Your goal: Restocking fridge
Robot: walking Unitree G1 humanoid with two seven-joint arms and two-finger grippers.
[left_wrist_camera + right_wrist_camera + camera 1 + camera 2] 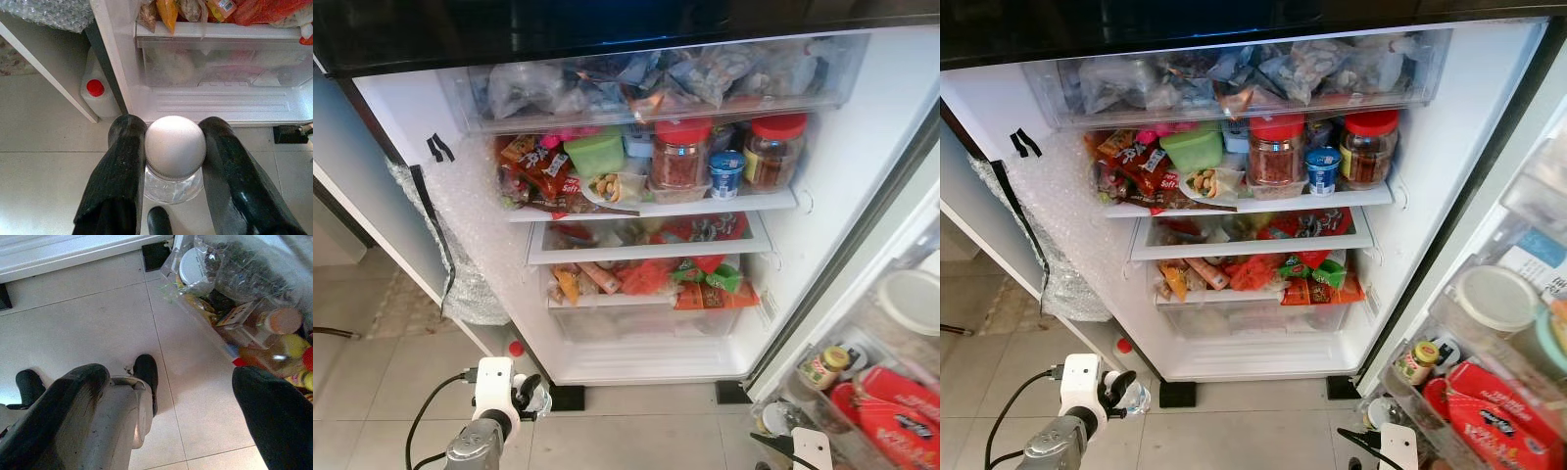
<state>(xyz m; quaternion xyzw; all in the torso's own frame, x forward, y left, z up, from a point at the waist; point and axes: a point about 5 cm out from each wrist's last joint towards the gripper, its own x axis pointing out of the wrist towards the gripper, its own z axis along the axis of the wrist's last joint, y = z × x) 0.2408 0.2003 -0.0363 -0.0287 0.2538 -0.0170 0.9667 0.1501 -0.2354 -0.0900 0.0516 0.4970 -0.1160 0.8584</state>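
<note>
With the left claw (171,171) clenched on a white-capped clear jar (174,155) held low near the fridge (862,166) base, and the right claw (161,396) released, lift it upright toward a shelf gap.
</note>
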